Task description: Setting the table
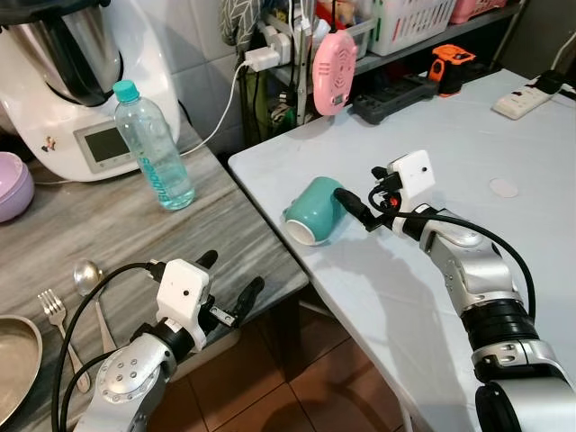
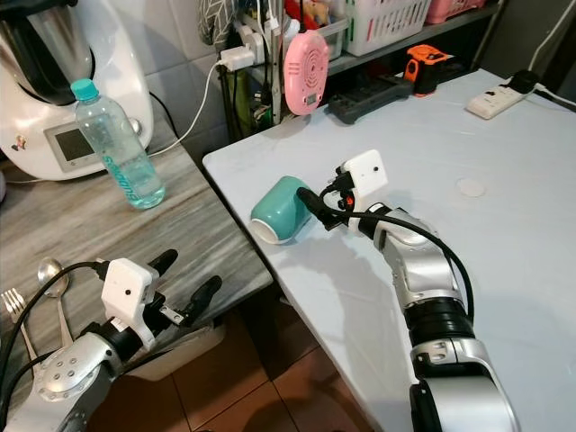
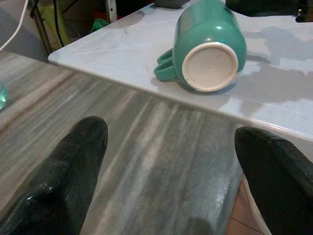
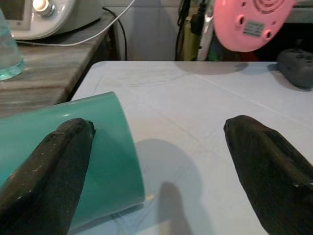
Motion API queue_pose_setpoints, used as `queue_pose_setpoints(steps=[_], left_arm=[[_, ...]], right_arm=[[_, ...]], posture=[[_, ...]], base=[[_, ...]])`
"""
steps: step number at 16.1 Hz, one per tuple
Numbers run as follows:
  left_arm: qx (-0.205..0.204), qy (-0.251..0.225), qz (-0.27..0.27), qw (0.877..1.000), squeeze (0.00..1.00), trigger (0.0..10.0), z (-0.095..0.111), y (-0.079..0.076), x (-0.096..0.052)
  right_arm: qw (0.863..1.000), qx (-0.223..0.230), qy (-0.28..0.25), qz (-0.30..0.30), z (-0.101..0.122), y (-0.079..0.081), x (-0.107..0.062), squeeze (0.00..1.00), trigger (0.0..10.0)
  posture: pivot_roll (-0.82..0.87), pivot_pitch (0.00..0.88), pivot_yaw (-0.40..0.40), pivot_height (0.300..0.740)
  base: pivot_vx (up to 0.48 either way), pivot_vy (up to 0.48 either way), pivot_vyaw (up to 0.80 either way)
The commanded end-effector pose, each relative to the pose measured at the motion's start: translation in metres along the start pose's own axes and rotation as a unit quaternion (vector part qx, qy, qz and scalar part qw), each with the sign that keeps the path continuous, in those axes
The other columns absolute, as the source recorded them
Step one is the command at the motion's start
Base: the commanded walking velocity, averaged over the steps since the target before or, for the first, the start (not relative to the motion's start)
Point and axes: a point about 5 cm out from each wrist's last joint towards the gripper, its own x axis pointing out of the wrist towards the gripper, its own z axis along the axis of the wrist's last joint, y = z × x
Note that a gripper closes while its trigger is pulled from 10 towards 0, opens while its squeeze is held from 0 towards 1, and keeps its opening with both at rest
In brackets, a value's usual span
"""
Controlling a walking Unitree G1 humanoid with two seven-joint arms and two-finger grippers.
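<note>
Teal mug (image 1: 315, 212) laid on its side on white bench (image 1: 504, 144), touched by 1 finger of wide-spread right end effector (image 1: 362, 210); left end effector (image 1: 229, 286) also wide.

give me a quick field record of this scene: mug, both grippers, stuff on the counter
mug: teal mug on its side near the white table corner, base toward the counter
right gripper: open, one finger against the mug's side
left gripper: open, over the grey counter edge, holding nothing
counter items: water bottle, spoon, fork
</note>
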Motion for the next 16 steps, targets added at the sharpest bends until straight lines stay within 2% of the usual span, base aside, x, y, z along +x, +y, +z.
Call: queue_pose_setpoints(steps=[1,3,7,16], left_arm=[[0.010,0.007,0.011,1.000,0.00,10.0,0.001,0.004,-0.005],[0.009,0.004,0.009,1.000,0.00,10.0,0.002,0.002,-0.007],[0.013,0.006,0.005,1.000,0.00,10.0,0.004,0.006,-0.009],[0.013,0.011,0.011,1.000,0.00,10.0,0.003,0.007,-0.010]], right_arm=[[1.000,-0.008,-0.007,0.012,0.004,0.002,0.004,0.00,10.0],[1.000,0.004,-0.004,0.024,-0.002,0.003,0.005,0.00,10.0],[0.996,0.021,-0.010,0.087,-0.003,0.016,0.009,0.00,10.0],[0.978,0.059,-0.014,0.198,-0.007,0.056,0.015,0.00,10.0]], posture=[[0.06,0.143,0.079,0.740],[0.06,0.145,0.079,0.740],[0.07,0.152,0.079,0.740],[0.07,0.151,0.068,0.740]], base=[[0.000,0.000,0.00],[0.000,0.000,0.00],[0.000,0.000,0.00],[0.000,0.000,0.00]])
